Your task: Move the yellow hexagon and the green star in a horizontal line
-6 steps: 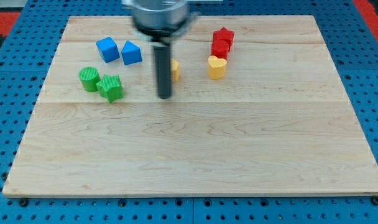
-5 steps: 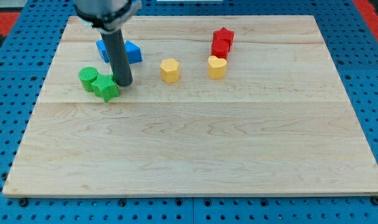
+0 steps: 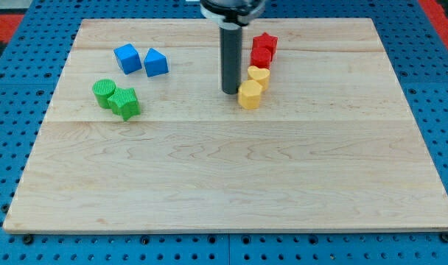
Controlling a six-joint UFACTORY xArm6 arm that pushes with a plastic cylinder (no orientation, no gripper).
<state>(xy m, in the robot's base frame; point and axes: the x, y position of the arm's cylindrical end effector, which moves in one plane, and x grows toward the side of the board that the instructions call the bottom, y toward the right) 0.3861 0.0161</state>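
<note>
**Tip beside the yellow hexagon, green star far off**

My tip (image 3: 230, 90) sits touching or just beside the yellow hexagon (image 3: 249, 95), on its left and slightly above. There is no gripper, only the rod. The green star (image 3: 126, 103) lies well left of the hexagon on the worktop (image 3: 231, 184), slightly lower.

Count: two yellow, two green, two blue, two red blocks.
</note>
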